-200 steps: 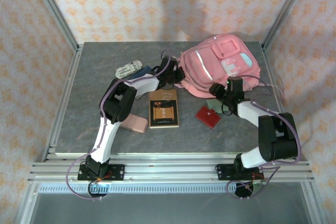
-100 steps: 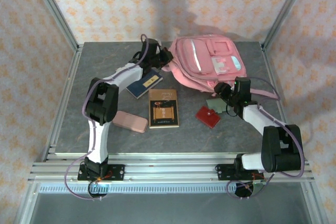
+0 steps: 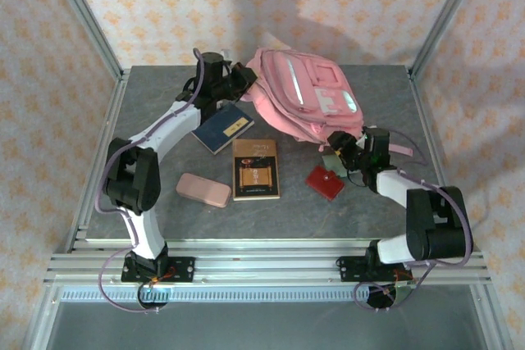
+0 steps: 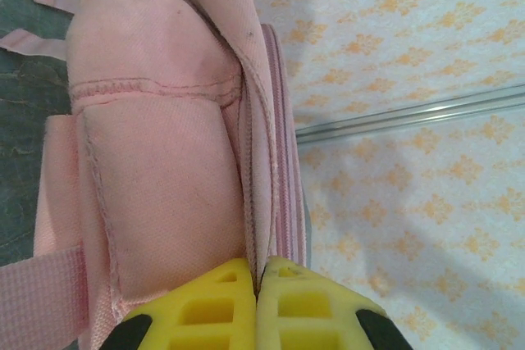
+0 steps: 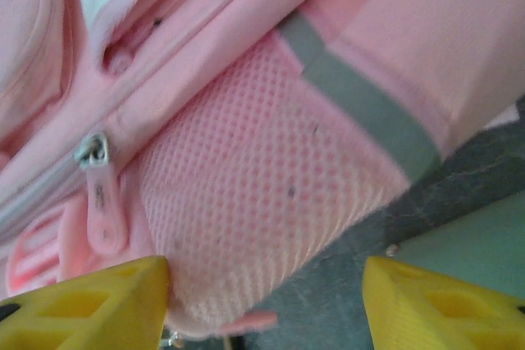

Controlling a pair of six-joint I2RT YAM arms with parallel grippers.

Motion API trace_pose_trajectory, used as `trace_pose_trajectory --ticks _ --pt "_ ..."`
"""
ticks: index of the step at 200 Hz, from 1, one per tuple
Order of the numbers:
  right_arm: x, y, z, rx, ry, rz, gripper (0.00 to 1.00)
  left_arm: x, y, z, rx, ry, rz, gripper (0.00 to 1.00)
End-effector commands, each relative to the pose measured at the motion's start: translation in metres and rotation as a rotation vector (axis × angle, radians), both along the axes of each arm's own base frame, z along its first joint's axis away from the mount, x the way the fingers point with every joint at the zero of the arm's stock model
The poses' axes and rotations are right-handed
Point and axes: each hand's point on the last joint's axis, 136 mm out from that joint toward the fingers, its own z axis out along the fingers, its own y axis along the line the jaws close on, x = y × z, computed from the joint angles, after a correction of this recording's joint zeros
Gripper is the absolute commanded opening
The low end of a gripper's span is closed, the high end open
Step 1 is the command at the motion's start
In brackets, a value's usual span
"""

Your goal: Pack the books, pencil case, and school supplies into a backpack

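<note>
School bag held at one end: at the upper left of the overhead view, the left gripper (image 3: 239, 81) has its yellow jaws pressed together on a fold of fabric at the end of the pink backpack (image 3: 305, 96), pinching it along a seam, as its wrist view shows. The backpack is held up off the grey table (image 3: 361, 219) at its left end, its long axis running from that pinched end at upper left down to lower right. Below it lie the things not yet packed. A pink pencil case (image 3: 203, 191) is at lower left, a navy blue book (image 3: 223, 127) just under the left arm and a brown book (image 3: 256, 168) at centre. Further right, a red square pad (image 3: 325, 182) and a grey-green card (image 3: 331, 159) lie just beside the right gripper (image 3: 346, 147). That gripper sits at the backpack's lower right end, jaws spread wide and holding nothing. In its wrist view a mesh side pocket (image 5: 262, 194) lies straight ahead of the gap, and a zipper pull (image 5: 102, 202) hangs just above the finger at lower left. By this reading, opening the bag turns on that pull. It lies left of the jaws' centre, and the right arm is much the nearer to it.
</note>
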Motion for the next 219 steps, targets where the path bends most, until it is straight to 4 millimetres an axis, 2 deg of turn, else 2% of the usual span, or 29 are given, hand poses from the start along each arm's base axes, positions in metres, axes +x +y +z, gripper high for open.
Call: trace_pose_trajectory --ticks 1,29,47,51,63,69,78,94,112,125,137,142,146,161,178,190,214,216,219 --pt "0.014 0.010 0.018 0.124 -0.085 0.005 0.64 -0.005 0.006 0.057 -0.093 -0.148 -0.012 0.00" --pt "0.029 0.014 0.024 0.204 -0.130 -0.005 0.63 -0.008 0.005 0.055 -0.106 -0.140 -0.026 0.00" --pt "0.039 0.020 0.030 0.259 -0.150 0.007 0.58 -0.011 0.004 0.052 -0.116 -0.133 -0.033 0.00" --pt "0.040 0.022 0.030 0.266 -0.150 0.014 0.55 -0.012 0.005 0.051 -0.115 -0.130 -0.033 0.00" --pt "0.044 0.027 0.032 0.277 -0.157 0.034 0.27 -0.013 0.007 0.044 -0.105 -0.119 -0.033 0.00" --pt "0.045 0.029 0.034 0.281 -0.161 0.043 0.17 -0.013 0.010 0.038 -0.094 -0.109 -0.025 0.00" --pt "0.043 0.031 0.037 0.287 -0.171 0.055 0.08 -0.012 0.017 0.028 -0.066 -0.094 -0.007 0.00" --pt "0.037 0.031 0.045 0.275 -0.185 0.064 0.00 -0.008 0.036 0.000 0.034 -0.047 0.047 0.00" --pt "0.029 0.031 0.061 0.251 -0.204 0.071 0.00 0.000 0.056 -0.039 0.190 0.023 0.093 0.00" --pt "0.022 0.032 0.075 0.230 -0.221 0.077 0.00 0.006 0.062 -0.062 0.271 0.066 0.101 0.01" --pt "0.016 0.033 0.092 0.206 -0.244 0.077 0.00 0.013 0.059 -0.076 0.295 0.084 0.078 0.10" --pt "0.013 0.034 0.098 0.197 -0.255 0.077 0.00 0.016 0.057 -0.073 0.294 0.072 0.069 0.15" --pt "0.012 0.035 0.104 0.192 -0.266 0.075 0.00 0.020 0.055 -0.087 0.305 0.089 0.058 0.18" --pt "0.006 0.036 0.117 0.174 -0.286 0.053 0.00 0.030 0.049 -0.095 0.349 0.069 0.039 0.32" --pt "0.004 0.031 0.121 0.157 -0.283 -0.002 0.00 0.037 0.038 -0.096 0.394 0.049 0.001 0.46" --pt "0.003 0.030 0.120 0.157 -0.280 -0.027 0.00 0.036 0.031 -0.086 0.404 0.029 -0.022 0.50" --pt "0.004 0.030 0.115 0.161 -0.257 -0.063 0.00 0.019 0.023 -0.047 0.409 -0.082 -0.027 0.60" --pt "0.004 0.030 0.114 0.161 -0.257 -0.065 0.00 0.015 0.023 -0.035 0.405 -0.105 -0.022 0.61" --pt "0.004 0.031 0.114 0.164 -0.257 -0.067 0.00 0.011 0.022 -0.028 0.405 -0.122 -0.022 0.61"
